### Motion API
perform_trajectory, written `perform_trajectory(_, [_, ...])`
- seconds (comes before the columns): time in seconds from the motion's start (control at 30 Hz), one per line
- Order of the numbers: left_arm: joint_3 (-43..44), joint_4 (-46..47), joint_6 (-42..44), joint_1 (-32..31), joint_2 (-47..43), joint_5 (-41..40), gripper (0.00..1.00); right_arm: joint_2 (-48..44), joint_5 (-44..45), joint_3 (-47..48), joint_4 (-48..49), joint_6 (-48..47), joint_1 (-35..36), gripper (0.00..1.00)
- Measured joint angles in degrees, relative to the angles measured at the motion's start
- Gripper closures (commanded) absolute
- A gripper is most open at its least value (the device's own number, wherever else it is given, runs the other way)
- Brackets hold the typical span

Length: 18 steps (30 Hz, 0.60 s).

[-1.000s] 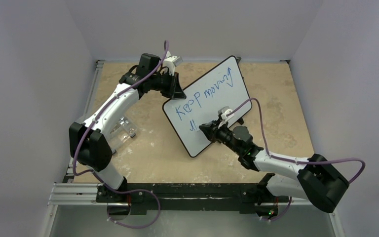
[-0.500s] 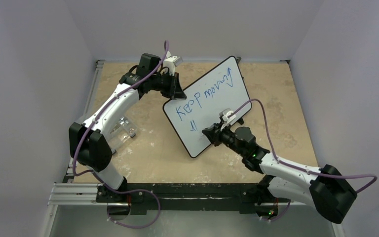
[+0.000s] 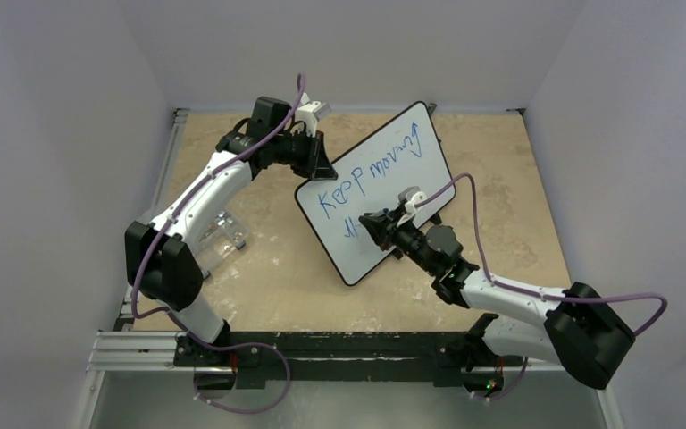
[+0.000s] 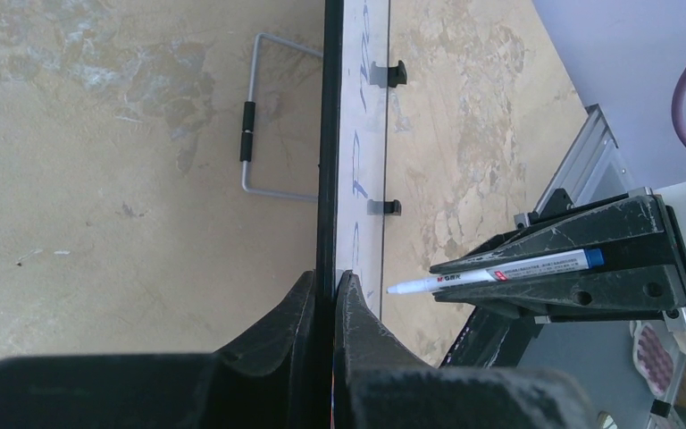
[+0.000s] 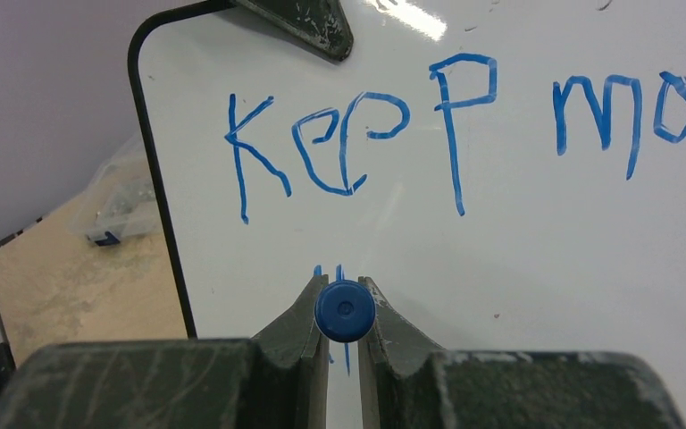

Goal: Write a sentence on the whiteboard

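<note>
i have the left jaws clamped on the rim of the whiteboard [image 3: 350, 255], propped up on the surface [image 3: 268, 277], and the right jaws shut on the marker [image 4: 500, 271], its long axis aimed straight at the board face, tip just under "keep" in the sentence [image 5: 366, 143].

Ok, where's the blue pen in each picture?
Left wrist: the pen lies at the right, tip pointing at the whiteboard.
Right wrist: only its blue back end shows, low in the middle, between the fingers.
Top external: too small to make out, tucked in the right gripper over the board's middle.
Shared landmark: the whiteboard, seen in all three.
</note>
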Motion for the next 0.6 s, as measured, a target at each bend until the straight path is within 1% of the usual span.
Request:
perform_trajectory(0.27, [0.0,0.0,-0.4,0.0,0.0,0.0,1.00,4.9,0.2,2.9,5.0,-0.5,0.0,1.00])
perform_trajectory(0.6, [0.0,0.0,-0.4,0.0,0.0,0.0,1.00,7.1,0.7,4.8,6.2,-0.9,0.0,1.00])
